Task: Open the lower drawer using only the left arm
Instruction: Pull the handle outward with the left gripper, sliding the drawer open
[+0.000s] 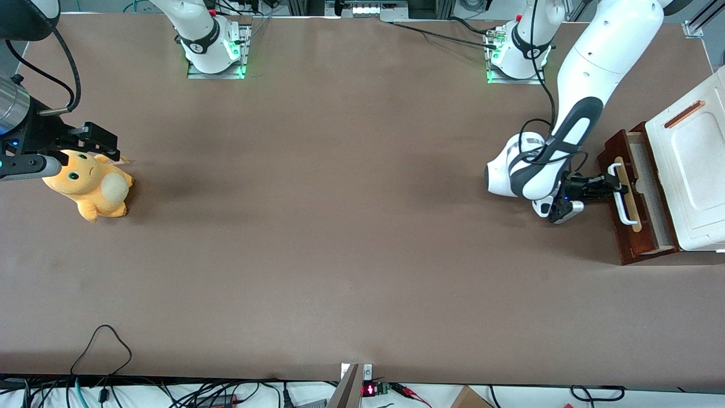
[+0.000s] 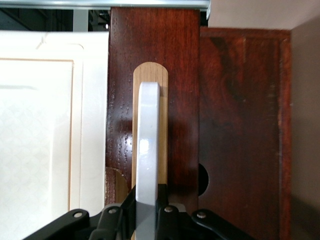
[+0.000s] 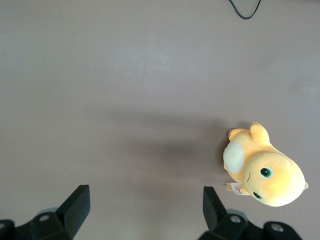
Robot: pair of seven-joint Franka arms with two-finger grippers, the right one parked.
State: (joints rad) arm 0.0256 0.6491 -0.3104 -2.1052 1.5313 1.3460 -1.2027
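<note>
Brown table (image 1: pixel 340 226) is carrying the cabinet; the gripper (image 2: pixel 148 215) jaws are apparently pinching the handle (image 2: pixel 148 150), lower drawer (image 1: pixel 637 198) partly out; pulling farther comes next.

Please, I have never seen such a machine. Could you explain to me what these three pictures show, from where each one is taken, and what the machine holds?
These are two white robot arms bolted to one brown table. The wide picture looks down on the table from the front. The other two come from small cameras on the arms' wrists.

The left arm is working. Its gripper has closed its two black fingers on the white loop handle of the lower drawer. This drawer is dark reddish-brown wood and already stands partly open, showing its pale inside. Above it sits the cabinet's white top.

The left wrist picture shows that handle very close. The right wrist picture looks down at an orange plush toy, which lies toward the parked arm's end of the table.
</note>
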